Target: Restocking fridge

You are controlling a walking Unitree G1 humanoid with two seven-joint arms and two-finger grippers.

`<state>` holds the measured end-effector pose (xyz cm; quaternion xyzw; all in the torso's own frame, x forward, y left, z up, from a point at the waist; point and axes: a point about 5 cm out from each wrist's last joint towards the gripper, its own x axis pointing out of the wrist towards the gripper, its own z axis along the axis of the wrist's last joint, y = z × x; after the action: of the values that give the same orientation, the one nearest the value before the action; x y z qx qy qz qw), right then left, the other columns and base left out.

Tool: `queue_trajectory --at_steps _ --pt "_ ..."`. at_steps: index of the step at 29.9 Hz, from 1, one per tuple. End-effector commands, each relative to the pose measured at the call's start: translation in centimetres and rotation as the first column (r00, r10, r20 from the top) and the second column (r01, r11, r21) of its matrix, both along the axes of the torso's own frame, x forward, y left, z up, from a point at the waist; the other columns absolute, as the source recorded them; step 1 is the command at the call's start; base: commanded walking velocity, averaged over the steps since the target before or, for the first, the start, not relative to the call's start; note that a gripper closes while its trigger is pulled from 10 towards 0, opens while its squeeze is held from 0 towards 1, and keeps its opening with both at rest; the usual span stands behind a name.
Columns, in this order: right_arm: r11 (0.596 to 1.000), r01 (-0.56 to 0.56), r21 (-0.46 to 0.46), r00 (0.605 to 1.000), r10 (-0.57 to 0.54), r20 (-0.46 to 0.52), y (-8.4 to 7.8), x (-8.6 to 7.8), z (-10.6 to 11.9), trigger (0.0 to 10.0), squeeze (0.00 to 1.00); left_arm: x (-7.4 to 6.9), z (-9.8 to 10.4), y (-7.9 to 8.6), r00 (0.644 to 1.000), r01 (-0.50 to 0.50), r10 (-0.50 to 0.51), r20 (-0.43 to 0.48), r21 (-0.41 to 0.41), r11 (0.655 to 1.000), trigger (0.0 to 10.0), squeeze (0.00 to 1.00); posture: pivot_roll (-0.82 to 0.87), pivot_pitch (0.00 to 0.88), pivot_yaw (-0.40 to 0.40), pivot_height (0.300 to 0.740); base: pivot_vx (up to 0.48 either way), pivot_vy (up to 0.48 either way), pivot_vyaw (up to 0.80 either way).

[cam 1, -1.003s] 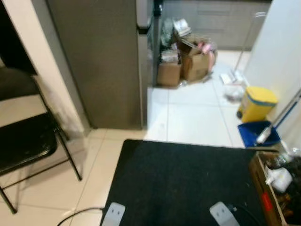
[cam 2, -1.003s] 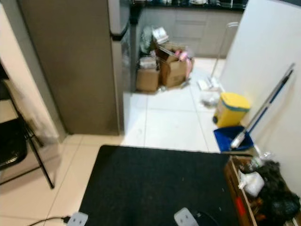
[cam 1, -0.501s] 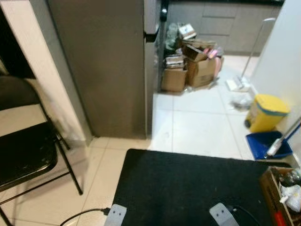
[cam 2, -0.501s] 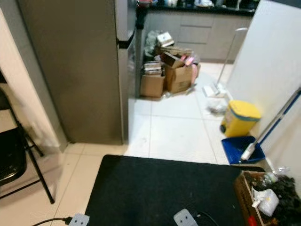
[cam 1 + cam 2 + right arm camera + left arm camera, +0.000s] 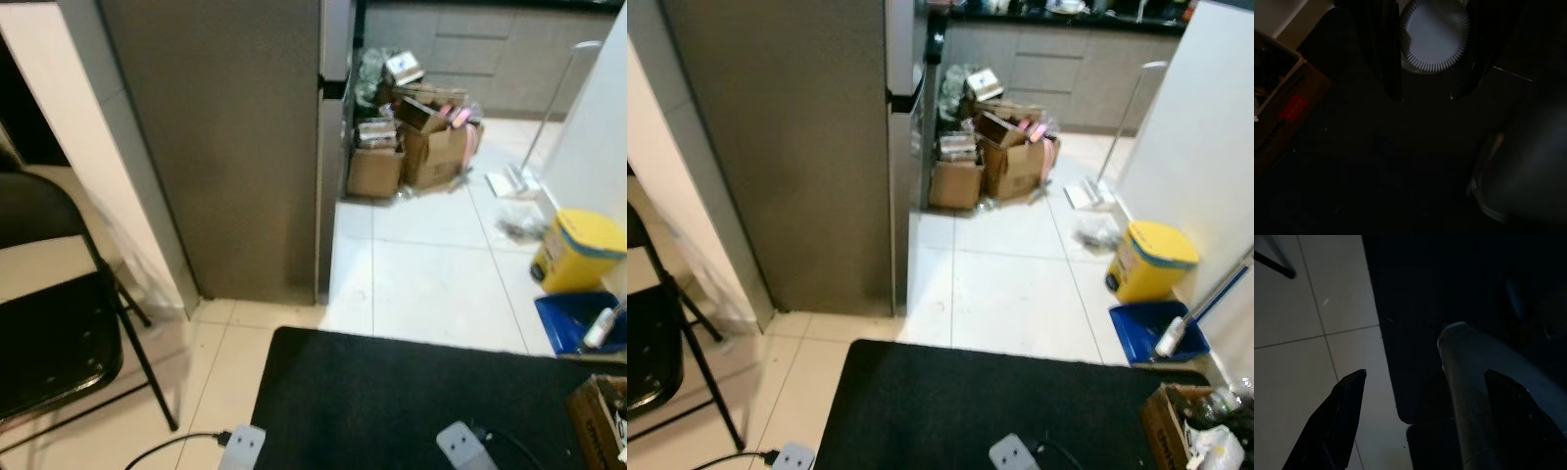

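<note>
Cam panned left; fridge nearer, boxes beside. Left hand spread; right hand pinching white cap.

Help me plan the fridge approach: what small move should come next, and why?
Probably a step forward over the black mat onto the white tiles: the fridge stands ahead on the left, side-on, door shut, its handle facing the tiled aisle, while the right gripper holds a white-capped item.

The tall grey fridge stands upright on the pale tiles, seen from its side (doors at its right edge, shut).
</note>
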<state>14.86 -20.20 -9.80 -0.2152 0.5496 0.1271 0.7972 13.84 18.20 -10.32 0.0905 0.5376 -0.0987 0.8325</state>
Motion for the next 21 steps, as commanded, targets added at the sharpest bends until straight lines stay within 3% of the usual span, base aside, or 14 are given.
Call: queue_trajectory --at_steps 1,21 --pt "1.000 0.008 -0.014 1.000 -0.008 0.006 -0.54 0.16 0.15 10.0 0.00 -0.24 -0.11 -0.16 1.000 0.008 -0.008 -0.015 -0.001 1.000 10.0 0.00 -0.06 0.000 -0.016 0.740 0.281 0.000 0.00" --pt "1.000 0.014 -0.015 1.000 -0.014 0.006 -0.48 0.14 0.12 10.0 0.00 0.05 -0.01 -0.09 1.000 0.013 -0.013 -0.011 0.001 1.000 10.0 0.00 -0.07 0.000 -0.009 0.740 0.280 0.000 0.00"
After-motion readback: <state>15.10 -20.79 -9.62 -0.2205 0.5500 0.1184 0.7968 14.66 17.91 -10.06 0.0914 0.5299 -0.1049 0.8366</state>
